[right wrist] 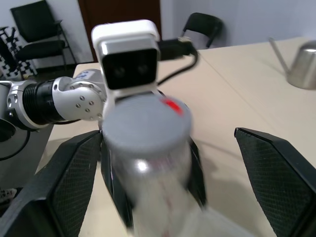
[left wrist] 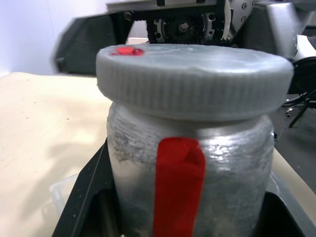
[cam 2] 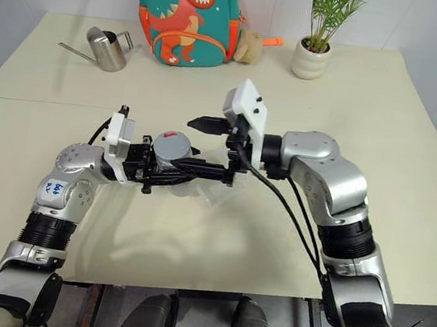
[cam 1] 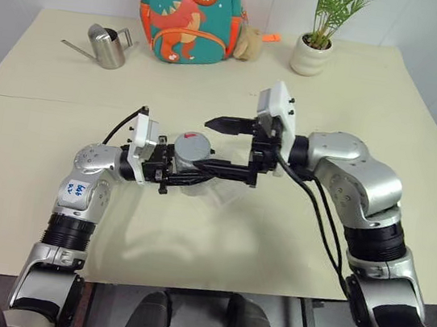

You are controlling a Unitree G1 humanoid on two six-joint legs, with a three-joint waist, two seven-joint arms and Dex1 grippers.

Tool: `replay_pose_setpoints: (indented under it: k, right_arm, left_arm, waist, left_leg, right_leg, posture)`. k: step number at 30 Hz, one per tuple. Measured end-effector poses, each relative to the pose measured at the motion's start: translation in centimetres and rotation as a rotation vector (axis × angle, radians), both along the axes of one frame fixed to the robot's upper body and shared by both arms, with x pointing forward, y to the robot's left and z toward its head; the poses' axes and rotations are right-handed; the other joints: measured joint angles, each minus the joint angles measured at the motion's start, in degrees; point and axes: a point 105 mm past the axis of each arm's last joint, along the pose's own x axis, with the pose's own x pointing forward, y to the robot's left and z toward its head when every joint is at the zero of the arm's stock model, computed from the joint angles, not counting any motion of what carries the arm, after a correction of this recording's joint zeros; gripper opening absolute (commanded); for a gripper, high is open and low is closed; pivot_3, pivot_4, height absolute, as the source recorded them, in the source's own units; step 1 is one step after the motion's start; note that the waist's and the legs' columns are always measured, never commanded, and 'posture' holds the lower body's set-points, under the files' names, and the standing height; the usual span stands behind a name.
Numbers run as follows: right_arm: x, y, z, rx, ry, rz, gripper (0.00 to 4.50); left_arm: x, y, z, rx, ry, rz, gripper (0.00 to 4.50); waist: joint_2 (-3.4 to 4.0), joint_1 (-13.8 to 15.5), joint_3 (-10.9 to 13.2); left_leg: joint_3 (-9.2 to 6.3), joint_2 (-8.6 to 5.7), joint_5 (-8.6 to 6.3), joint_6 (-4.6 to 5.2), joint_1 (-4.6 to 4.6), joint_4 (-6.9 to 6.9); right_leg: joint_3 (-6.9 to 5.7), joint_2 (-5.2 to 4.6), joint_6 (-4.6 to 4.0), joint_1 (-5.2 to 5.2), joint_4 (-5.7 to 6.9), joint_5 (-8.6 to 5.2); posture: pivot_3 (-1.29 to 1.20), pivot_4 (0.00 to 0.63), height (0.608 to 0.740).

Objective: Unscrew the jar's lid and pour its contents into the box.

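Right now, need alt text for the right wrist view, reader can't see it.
A grey lid on a clear jar sits between the right tool's two wide-open black fingers. The left tool grips the jar from behind, below its white camera housing. A steel watering can stands farther off on the beige table.

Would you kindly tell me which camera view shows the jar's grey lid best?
The left wrist view: the lid is close, its ribbed edge sharp. The right wrist view shows its top from above, blurred; the eye views show it small, between the arms.
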Motion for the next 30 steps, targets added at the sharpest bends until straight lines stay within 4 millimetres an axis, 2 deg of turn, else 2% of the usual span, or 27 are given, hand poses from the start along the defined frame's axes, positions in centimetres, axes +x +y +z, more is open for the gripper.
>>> replay_pose_setpoints:
  k: [3, 8, 15, 20, 25, 30]
  right_arm:
    - [0.3, -0.8, 0.4, 0.010, -0.011, -0.030, 4.48]
    - [0.1, -0.9, 0.2, 0.012, 0.008, -0.014, 4.48]
    - [-1.7, -0.4, 0.9, 0.038, 0.022, 0.102, 4.48]
    - [-1.5, 0.4, 1.1, 0.036, 0.011, 0.099, 4.48]
    - [-1.2, 1.6, -0.1, 0.006, 0.036, 0.091, 4.48]
    - [-0.9, 2.1, 0.2, 0.009, 0.026, 0.082, 4.48]
  left_arm:
    - [-0.1, -0.1, 0.0, 0.002, -0.007, -0.007, 2.01]
    - [-0.2, -0.2, 0.0, 0.004, -0.009, -0.016, 2.01]
    - [-0.2, -0.1, 0.0, 0.003, -0.017, -0.015, 2.01]
    - [-0.2, -0.1, -0.1, 0.003, -0.015, -0.014, 2.01]
    - [-0.3, -0.1, -0.4, 0.002, -0.005, -0.014, 2.01]
    - [-0.3, -0.3, -0.4, -0.005, -0.004, -0.018, 2.01]
  waist:
    - [0.00, 0.0, 0.0]
    - [0.00, 0.0, 0.0]
    - [0.00, 0.0, 0.0]
    - [0.00, -0.1, 0.0]
    - [0.00, 0.0, 0.0]
    - [0.00, 0.0, 0.0]
  left_leg:
    - [0.00, 0.00, 0.00, 0.00, 0.00, 0.00]
    - [0.00, 0.00, 0.00, 0.00, 0.00, 0.00]
    - [0.00, 0.00, 0.00, 0.00, 0.00, 0.02]
    - [0.00, 0.00, 0.00, 0.00, 0.02, 0.02]
    - [0.00, 0.00, 0.00, 0.00, 0.00, 0.02]
    - [0.00, 0.00, 0.00, 0.00, 0.00, 0.02]
  right_leg:
    - [0.00, 0.00, 0.00, 0.00, 0.00, 0.00]
    - [0.00, 0.00, 0.00, 0.00, -0.01, 0.00]
    - [0.00, 0.00, 0.00, 0.01, 0.00, 0.00]
    - [0.01, 0.00, -0.02, 0.00, 0.02, 0.01]
    - [0.01, 0.00, -0.01, 0.00, 0.00, 0.01]
    - [0.01, 0.00, -0.01, 0.00, 0.01, 0.01]
  posture:
    - [0.00, 0.150, 0.740]
    - [0.00, 0.150, 0.740]
    - [0.00, 0.150, 0.740]
    - [0.00, 0.150, 0.740]
    - [0.00, 0.150, 0.740]
    - [0.00, 0.150, 0.740]
